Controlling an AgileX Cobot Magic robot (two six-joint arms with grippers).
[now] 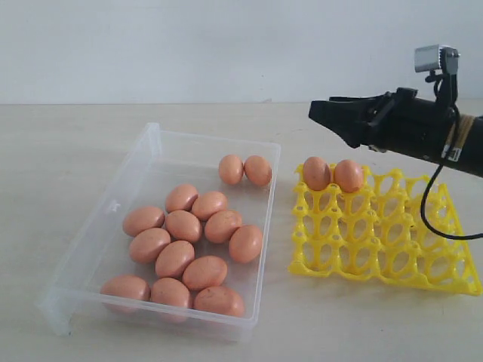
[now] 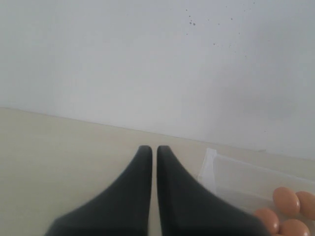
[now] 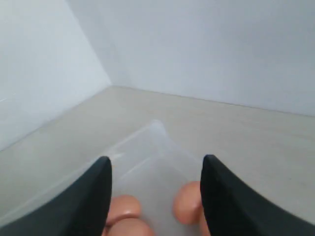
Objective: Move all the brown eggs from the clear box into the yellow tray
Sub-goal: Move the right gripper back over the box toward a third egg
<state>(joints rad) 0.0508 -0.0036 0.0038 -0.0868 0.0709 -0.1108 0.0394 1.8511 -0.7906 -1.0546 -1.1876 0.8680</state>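
Left of tray, box (image 1: 96, 243): clear, on the bench (image 1: 68, 143), set just beside the tray so carries are short; fourteen eggs (image 1: 183, 225) lie loose on its floor.
Tray (image 1: 377, 243): two eggs seated in far-row cups nearest the box; filling seems to start at that corner.
Right pincer (image 3: 157, 159): above the tray's far corner, aimed at the box, jaws wide, nothing held; probably placed to fetch another egg.
Left pincer (image 2: 154, 148): jaws closed together, empty, beyond the box from the tray, apparently kept clear.
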